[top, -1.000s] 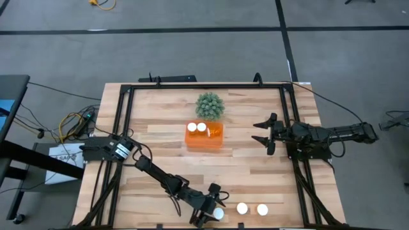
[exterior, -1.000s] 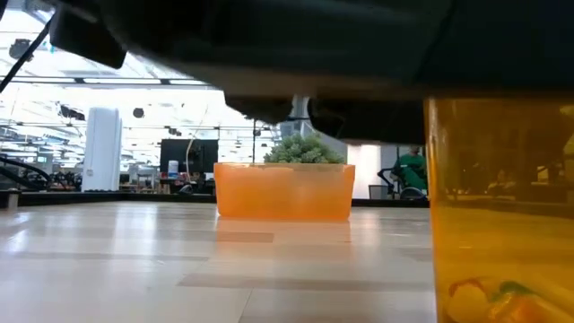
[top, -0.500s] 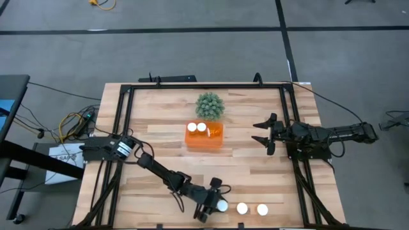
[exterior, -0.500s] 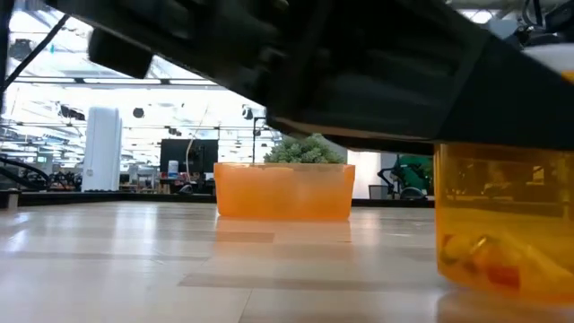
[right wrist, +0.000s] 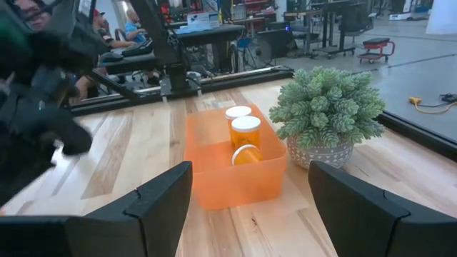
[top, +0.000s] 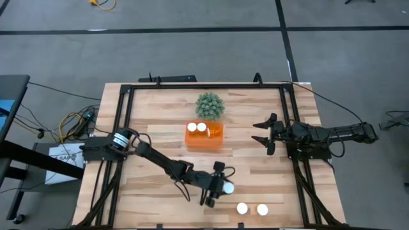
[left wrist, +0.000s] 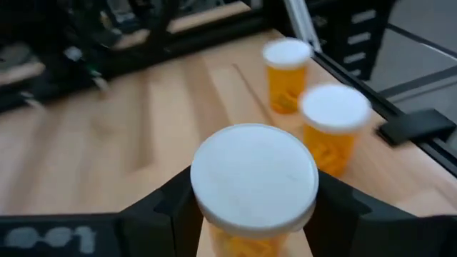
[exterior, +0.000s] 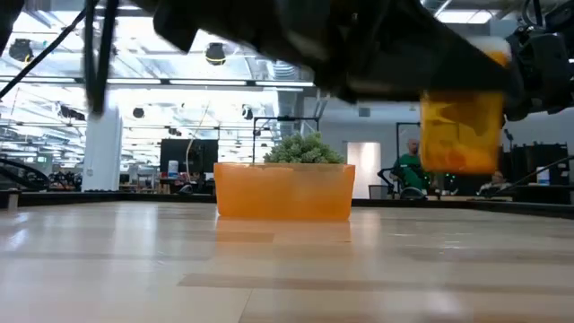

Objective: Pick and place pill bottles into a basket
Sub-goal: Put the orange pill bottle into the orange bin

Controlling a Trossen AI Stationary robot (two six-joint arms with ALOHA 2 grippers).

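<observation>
Your left gripper (top: 220, 187) is clamped on a pill bottle (left wrist: 255, 187), lifted off the table.
No label reads on it; two bottles (top: 252, 209) stand just beside; basket (top: 204, 142) farther ahead; pale wood table (top: 160, 137); right gripper (top: 263, 133) spread, empty.

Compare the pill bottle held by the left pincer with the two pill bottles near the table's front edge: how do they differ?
The held white-capped orange plastic pill bottle is clamped in the left pincer; the two bottles by the front edge stand free. In the low view the held bottle hangs clear of the wooden table, while in the high view the pair rest on it. The held one is nearer the translucent orange basket. All share white caps and orange bodies.
</observation>
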